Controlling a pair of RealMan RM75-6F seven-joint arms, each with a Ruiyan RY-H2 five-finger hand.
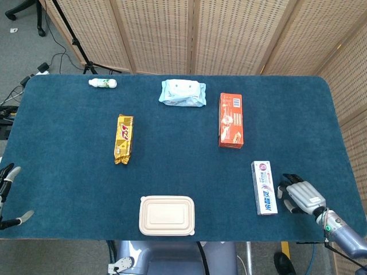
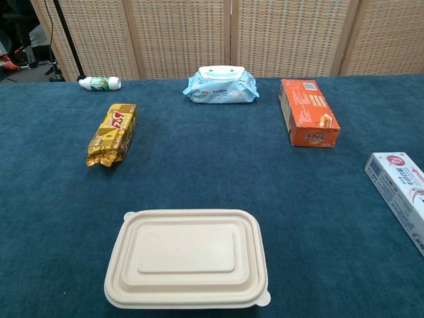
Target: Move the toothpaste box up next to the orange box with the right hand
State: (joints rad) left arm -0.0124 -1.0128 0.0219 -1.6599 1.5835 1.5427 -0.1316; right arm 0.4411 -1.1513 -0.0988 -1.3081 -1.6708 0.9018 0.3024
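The white toothpaste box lies flat near the table's front right; the chest view shows the toothpaste box cut off by the right edge. The orange box lies farther back, the orange box showing at the upper right of the chest view. My right hand sits just right of the toothpaste box, fingers curled toward it; whether they touch it I cannot tell. My left hand shows only as fingertips at the left edge, off the table, fingers apart and holding nothing.
A beige lidded container sits at the front centre. A yellow snack pack lies left of centre, a blue wipes pack at the back centre, and a small white bottle at the back left.
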